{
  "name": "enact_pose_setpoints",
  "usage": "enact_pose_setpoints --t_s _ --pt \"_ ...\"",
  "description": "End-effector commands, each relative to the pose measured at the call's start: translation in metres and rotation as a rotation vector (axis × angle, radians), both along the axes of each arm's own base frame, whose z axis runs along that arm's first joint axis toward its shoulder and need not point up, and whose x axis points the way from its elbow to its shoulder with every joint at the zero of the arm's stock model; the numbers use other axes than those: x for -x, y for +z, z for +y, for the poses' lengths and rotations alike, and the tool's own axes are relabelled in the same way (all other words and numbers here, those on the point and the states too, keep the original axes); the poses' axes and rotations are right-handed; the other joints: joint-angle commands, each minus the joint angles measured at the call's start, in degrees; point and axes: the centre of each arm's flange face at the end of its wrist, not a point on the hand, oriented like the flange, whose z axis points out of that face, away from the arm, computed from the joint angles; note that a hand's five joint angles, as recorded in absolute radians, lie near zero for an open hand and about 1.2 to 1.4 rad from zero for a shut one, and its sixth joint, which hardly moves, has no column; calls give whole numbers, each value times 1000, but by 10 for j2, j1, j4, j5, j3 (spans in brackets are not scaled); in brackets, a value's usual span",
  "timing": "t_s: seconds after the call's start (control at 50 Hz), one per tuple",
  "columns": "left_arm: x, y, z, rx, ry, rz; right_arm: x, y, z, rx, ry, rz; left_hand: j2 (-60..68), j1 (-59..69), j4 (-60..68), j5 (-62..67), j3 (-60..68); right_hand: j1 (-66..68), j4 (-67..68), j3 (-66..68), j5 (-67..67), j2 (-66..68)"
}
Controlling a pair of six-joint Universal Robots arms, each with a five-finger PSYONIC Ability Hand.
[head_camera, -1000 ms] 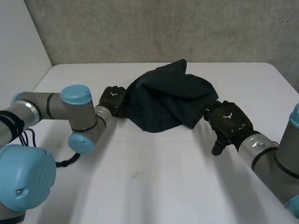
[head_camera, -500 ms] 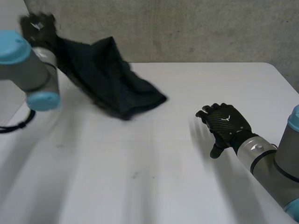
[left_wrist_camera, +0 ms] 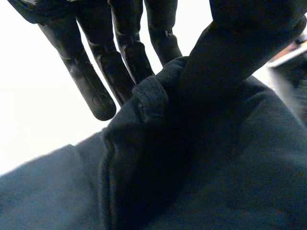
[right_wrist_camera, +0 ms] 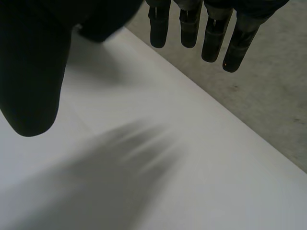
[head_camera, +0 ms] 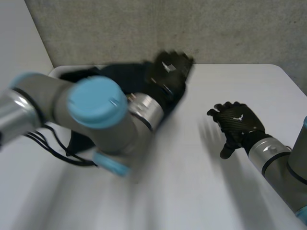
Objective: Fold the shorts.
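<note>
Dark navy cloth, bunched and creased, made up the shorts (head_camera: 124,74) at the far-left part of the white table (head_camera: 192,191). The left wrist view showed what the head view blurred: the left hand (head_camera: 169,67) pinching 1 thick hem fold between thumb and fingers (left_wrist_camera: 91,81). The right hand (head_camera: 237,125) hovered spread, holding nothing.

White bench (head_camera: 192,191), matte top, rounded far corners, far edge set against grey concrete wall (head_camera: 144,28). Dark shorts (head_camera: 122,72) at far-left part of top, bunched, mostly hidden behind left arm (head_camera: 96,108). At least partly lifted off the surface. In right wrist view, straight bench edge with speckled grey wall (right_wrist_camera: 249,110) beyond.
</note>
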Motion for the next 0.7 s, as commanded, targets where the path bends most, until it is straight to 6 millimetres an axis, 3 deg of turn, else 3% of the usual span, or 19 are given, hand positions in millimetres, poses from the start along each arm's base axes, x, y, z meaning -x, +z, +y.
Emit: enact_pose_setpoints --t_s 0.02,0.1,0.18,0.26,0.34,0.5,0.6,0.68,0.7 --pt "21 -39 64 -99 -121 -127 20 8 -18 32 -133 4 -380 -339 -384 -345 -375 -18 -35 -20 -40 -27" --pt "13 -37 73 -96 -105 -191 21 9 -20 34 -136 2 -579 -538 -583 -544 -574 -18 -35 -20 -40 -27" --pt "-4 -15 62 -57 -21 -204 20 9 -19 34 -132 2 -571 -530 -575 -536 -565 -18 -35 -20 -40 -27" --pt "-41 14 45 -73 95 -191 19 11 -19 33 -125 3 -569 -528 -573 -534 -564 -18 -35 -20 -40 -27" --pt "-65 27 45 -105 141 -183 16 14 -15 10 -90 0 -569 -528 -573 -534 -564 -18 -35 -20 -40 -27" --pt "-116 26 22 -189 286 -162 8 16 1 -130 22 -55 -566 -524 -570 -531 -560 -18 -35 -20 -40 -27" --pt "-135 16 19 -246 329 -141 3 -3 -3 -178 38 -68 -564 -523 -568 -529 -559 33 16 31 11 25" --pt "-146 8 15 -276 360 -133 -3 -22 -19 -137 28 -62 -564 -523 -568 -529 -559 197 181 195 176 189" --pt "-149 6 14 -279 368 -131 -5 -26 -27 -111 14 -60 -564 -523 -568 -529 -559 346 329 344 324 338"
